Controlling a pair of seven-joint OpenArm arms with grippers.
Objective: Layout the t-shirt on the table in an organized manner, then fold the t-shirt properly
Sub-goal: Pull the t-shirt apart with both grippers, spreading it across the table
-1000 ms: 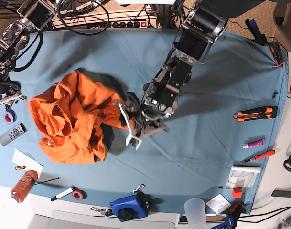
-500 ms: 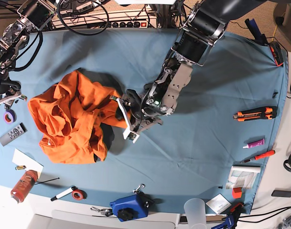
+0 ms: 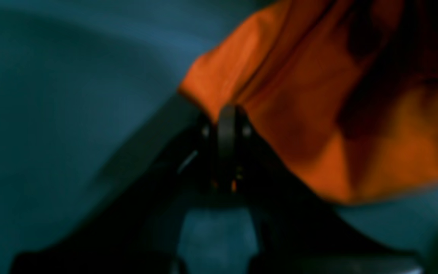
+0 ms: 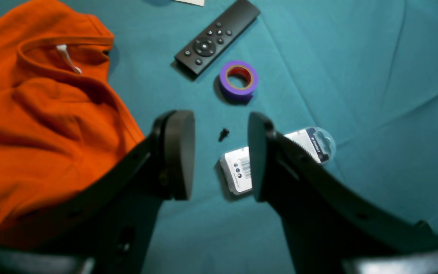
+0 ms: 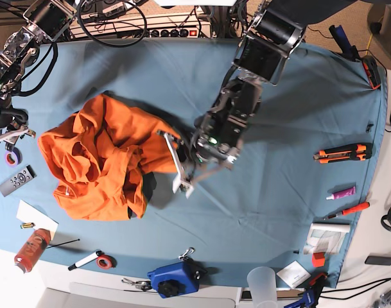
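A crumpled orange t-shirt (image 5: 102, 157) lies in a heap on the left half of the blue-teal table (image 5: 278, 192), its collar and white tag toward the left edge. The left gripper (image 5: 177, 163), reaching in from the far side at centre, is clamped shut on the heap's right-hand edge; in its own blurred view the closed tips pinch an orange fold (image 3: 242, 95). The rest of the shirt extends leftward from that pinch. The right gripper (image 4: 221, 152) hovers at the table's left edge beside the collar, jaws parted and empty. Spreading likely means pulling rightward.
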